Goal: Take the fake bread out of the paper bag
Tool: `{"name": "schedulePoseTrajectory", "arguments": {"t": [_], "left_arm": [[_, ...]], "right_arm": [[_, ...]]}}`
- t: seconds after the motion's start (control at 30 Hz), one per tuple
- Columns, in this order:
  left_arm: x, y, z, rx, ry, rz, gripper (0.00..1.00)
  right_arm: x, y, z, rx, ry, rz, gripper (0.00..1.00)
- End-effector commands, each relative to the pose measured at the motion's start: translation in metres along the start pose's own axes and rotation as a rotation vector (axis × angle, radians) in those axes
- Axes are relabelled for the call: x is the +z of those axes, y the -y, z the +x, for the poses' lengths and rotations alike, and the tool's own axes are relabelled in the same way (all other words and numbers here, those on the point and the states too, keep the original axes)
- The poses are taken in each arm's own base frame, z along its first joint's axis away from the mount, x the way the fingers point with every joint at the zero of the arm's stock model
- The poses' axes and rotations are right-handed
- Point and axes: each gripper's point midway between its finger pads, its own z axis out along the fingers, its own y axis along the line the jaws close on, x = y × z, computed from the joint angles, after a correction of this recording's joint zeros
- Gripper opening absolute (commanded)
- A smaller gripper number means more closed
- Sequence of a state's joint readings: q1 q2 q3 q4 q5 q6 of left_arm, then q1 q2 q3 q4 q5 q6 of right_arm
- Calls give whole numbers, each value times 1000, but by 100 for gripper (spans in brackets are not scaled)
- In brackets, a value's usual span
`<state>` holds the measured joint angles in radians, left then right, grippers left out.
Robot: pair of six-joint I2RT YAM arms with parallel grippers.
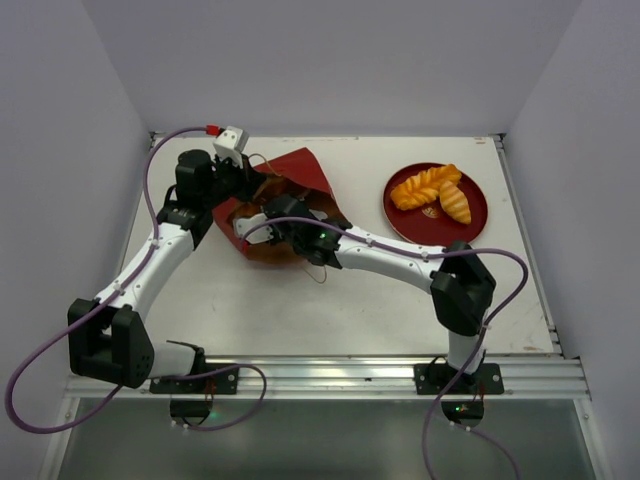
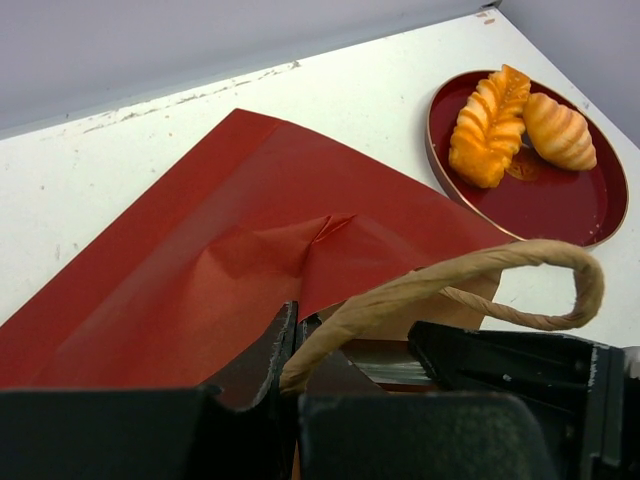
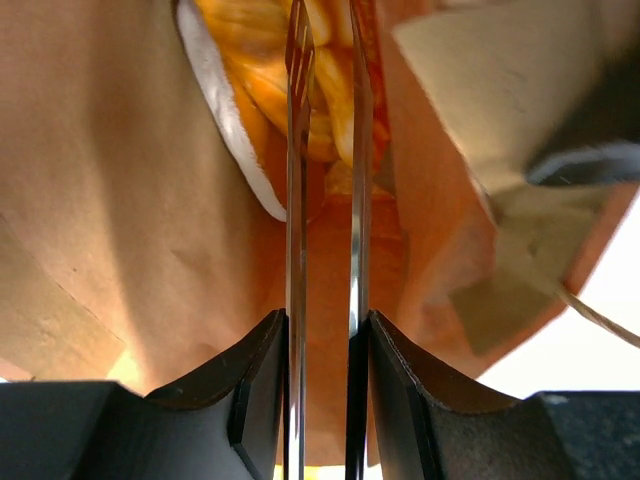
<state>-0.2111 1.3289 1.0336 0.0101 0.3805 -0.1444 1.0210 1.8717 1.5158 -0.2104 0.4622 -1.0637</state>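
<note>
The paper bag (image 1: 300, 178) lies on its side at the back left of the table, red outside and brown inside, and it also fills the right wrist view. My left gripper (image 1: 248, 183) is shut on the bag's rim by a tan loop handle (image 2: 450, 282), its jaws (image 2: 293, 325) pressed together. My right gripper (image 1: 264, 226) reaches into the bag's mouth. In the right wrist view its thin fingers (image 3: 328, 25) stand narrowly apart, with an orange-golden pastry (image 3: 328, 110) between their tips. Two more pastries (image 1: 425, 187) (image 1: 455, 202) lie on the plate.
A round red plate (image 1: 475, 222) stands at the back right and also shows in the left wrist view (image 2: 560, 205). Grey walls close in the table on three sides. A metal rail runs along the near edge by the arm bases.
</note>
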Motion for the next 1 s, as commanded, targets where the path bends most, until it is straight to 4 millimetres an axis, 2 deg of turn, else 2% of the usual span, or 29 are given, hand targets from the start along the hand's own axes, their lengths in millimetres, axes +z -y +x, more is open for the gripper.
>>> {"name": "schedulePoseTrajectory", "arguments": {"t": [0.0, 0.53, 0.83, 0.97], "left_arm": [[-6, 2, -3, 23, 10, -6, 0], [-6, 3, -2, 23, 8, -2, 0], [-6, 3, -2, 24, 8, -2, 0], [-7, 3, -2, 24, 8, 1, 0]], "right_arm": [[-1, 24, -9, 16, 3, 68, 40], [18, 14, -11, 3, -24, 51, 41], [17, 19, -10, 14, -33, 66, 43], [19, 15, -8, 17, -38, 66, 44]]}}
